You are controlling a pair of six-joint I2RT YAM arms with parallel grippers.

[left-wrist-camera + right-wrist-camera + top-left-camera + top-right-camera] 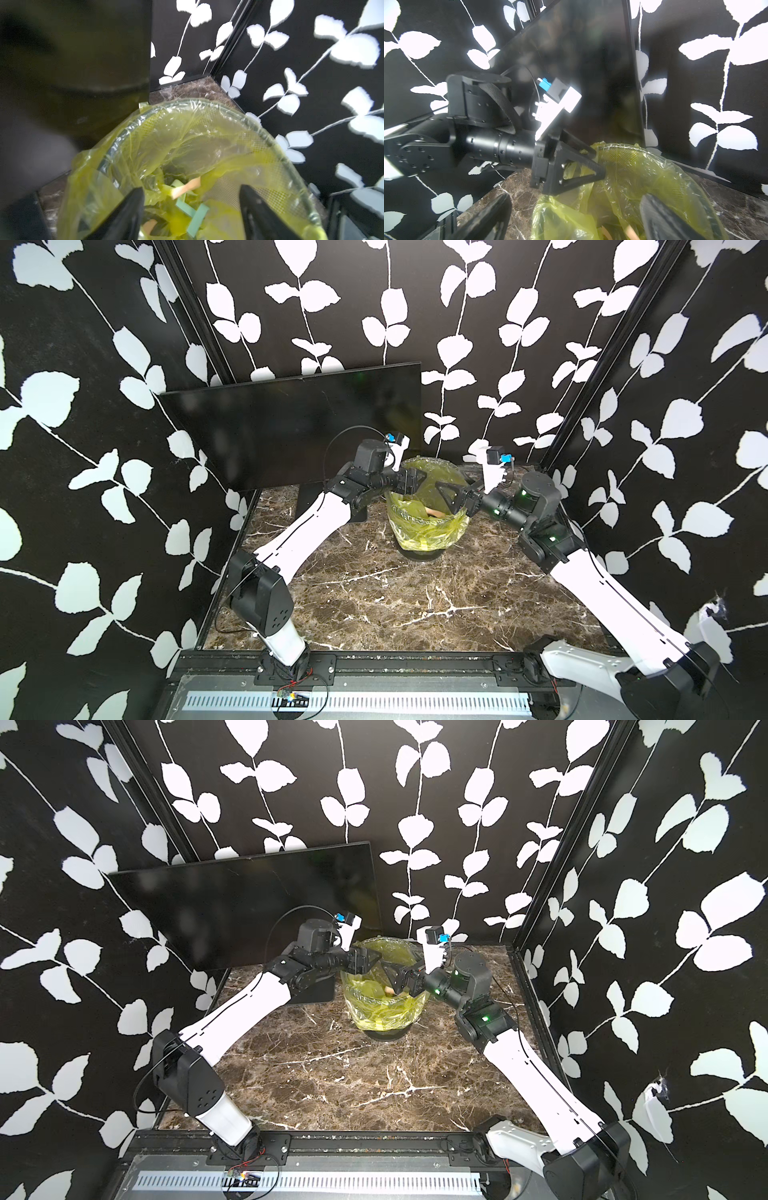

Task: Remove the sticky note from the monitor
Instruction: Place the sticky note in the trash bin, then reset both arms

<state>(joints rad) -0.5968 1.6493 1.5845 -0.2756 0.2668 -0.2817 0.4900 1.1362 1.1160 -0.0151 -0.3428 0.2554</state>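
- Over the round mesh bin lined with a yellow plastic bag, the left gripper hangs with jaws spread, holding nothing.
- The wide, glossy black monitor shows no note on its screen in both top views.
- Orange and green paper sticky notes lie in the bin, directly below the left gripper; which one is the task's cannot be told.
- The right gripper, likewise spread and empty, faces it across the rim.

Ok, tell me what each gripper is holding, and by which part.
Nothing. The left gripper and right gripper both stand open and empty over the lined bin; sticky notes lie loose inside it.
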